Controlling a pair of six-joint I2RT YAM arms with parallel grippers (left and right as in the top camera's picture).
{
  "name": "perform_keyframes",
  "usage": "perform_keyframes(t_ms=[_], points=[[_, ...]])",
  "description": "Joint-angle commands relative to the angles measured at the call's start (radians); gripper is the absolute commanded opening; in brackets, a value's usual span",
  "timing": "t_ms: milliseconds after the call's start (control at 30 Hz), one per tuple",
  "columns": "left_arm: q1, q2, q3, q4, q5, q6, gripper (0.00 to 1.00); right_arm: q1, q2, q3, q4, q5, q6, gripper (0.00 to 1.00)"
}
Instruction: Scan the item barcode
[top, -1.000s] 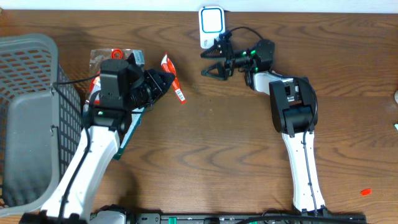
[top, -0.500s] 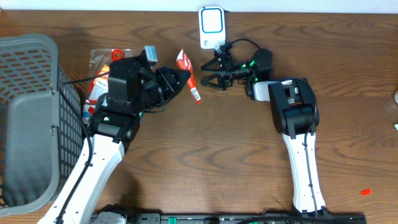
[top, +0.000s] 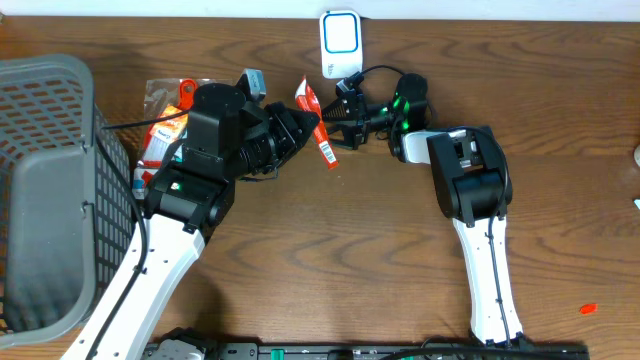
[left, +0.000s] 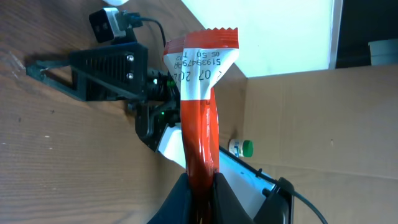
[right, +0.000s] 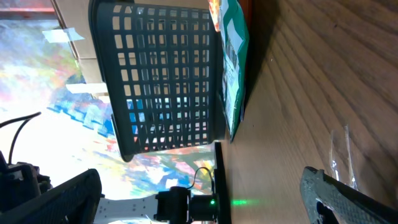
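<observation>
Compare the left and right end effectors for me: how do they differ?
The left end effector is shut on the red sachet; the right end effector is wide open, holding nothing. The left one points rightward, the right one leftward, facing each other. Both are black and close together near the white scanner.

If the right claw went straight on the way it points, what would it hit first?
Most likely the grey basket: the red packet that the left claw holds up is well above the path of the open right claw.
</observation>
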Motion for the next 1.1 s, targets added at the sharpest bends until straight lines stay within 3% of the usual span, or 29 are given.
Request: perform_keyframes(t_ms=[0,167,400,700,833,967,1067], points=[[-0.003,-0.006,0.047,-0.003,-0.026,-0.016,0.07,0.028,0.099,-0.059,-0.032,-0.021,-0.061,0.99],[-0.003,-0.006,0.047,-0.002,-0.018,0.011,0.07,0.028,0.099,-0.059,-0.031,-0.021,-0.061,0.99],[-0.001,-0.004,0.047,0.013,0.116,0.317,0.07,0.008,0.099,-0.059,0.071,-0.021,0.016,0.99],[0.004,0.082,0.038,-0.059,0.114,0.334,0.07,-0.043,0.095,-0.056,0.486,-0.021,0.442,0.99],[0.004,0.158,0.038,-0.055,0.132,0.371,0.07,-0.048,0.084,-0.056,0.49,-0.021,0.442,0.97],[0.004,0.233,0.038,0.003,0.25,0.445,0.07,-0.049,0.076,-0.054,0.49,-0.021,0.441,0.98],[0.004,0.293,0.038,0.156,0.417,0.488,0.07,-0.049,0.076,-0.04,0.49,-0.021,0.441,0.99]])
